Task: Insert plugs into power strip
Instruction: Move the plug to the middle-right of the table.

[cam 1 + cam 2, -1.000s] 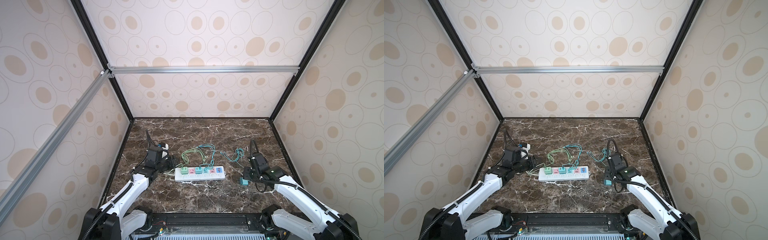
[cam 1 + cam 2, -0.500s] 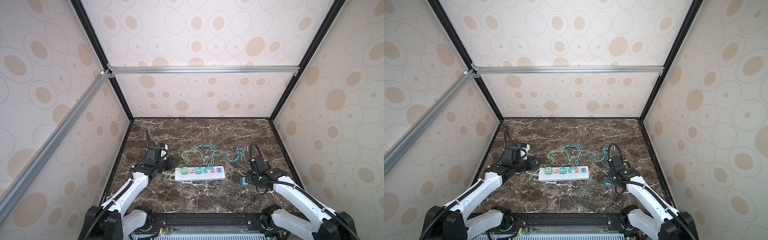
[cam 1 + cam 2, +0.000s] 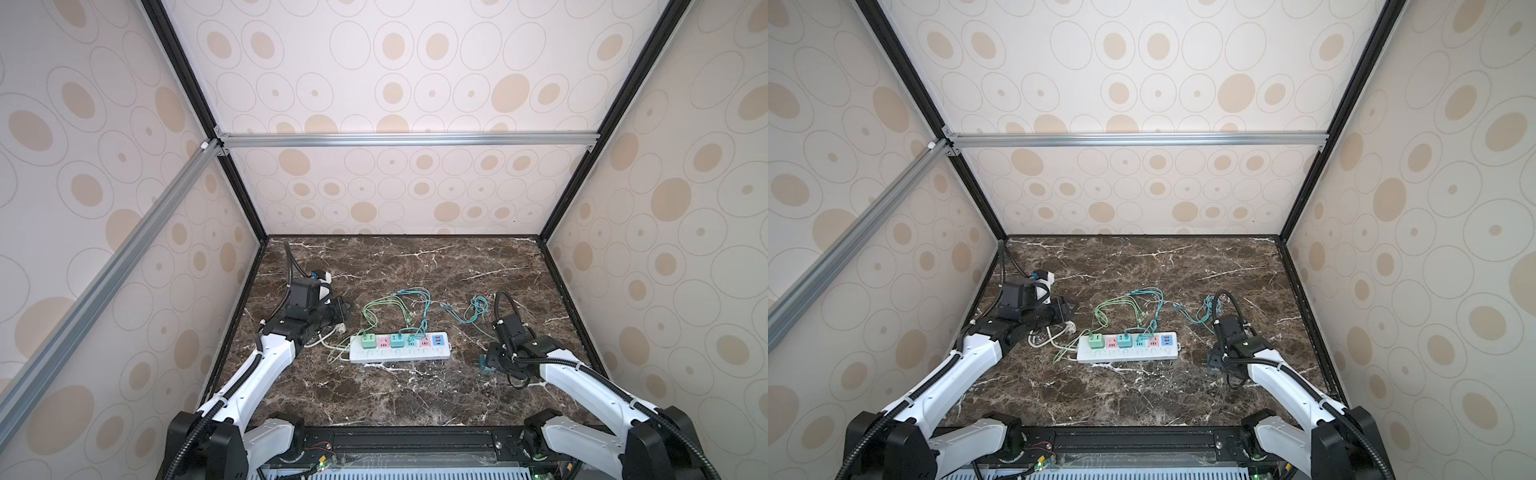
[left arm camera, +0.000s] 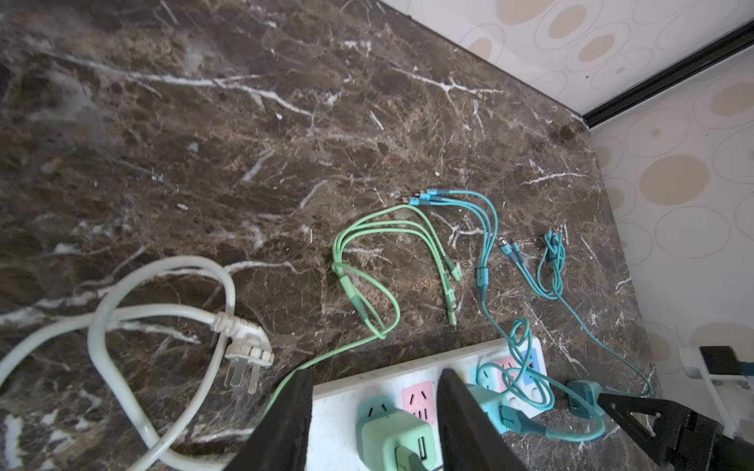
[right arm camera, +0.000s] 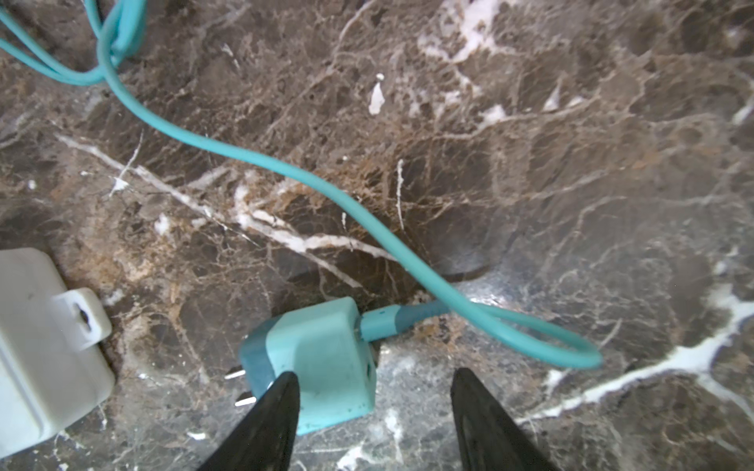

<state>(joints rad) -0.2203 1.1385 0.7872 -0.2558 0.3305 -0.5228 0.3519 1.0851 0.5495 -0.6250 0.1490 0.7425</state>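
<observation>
Left arm (image 3: 266, 365) extended forward along its own side, forearm rising to a bent wrist; left gripper (image 3: 343, 311) turned sideways toward the centre, held low; jaws parted, with a clear gap between them in the left wrist view. Right arm (image 3: 590, 384) reaching forward and inward; right gripper (image 5: 374, 371) angled down and toward the centre; jaws spread wide.

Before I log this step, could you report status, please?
Left gripper open, empty. Right gripper open over loose teal plug on table. Mint plug and second teal plug seated in power strip. Teal cable draped across free sockets.
</observation>
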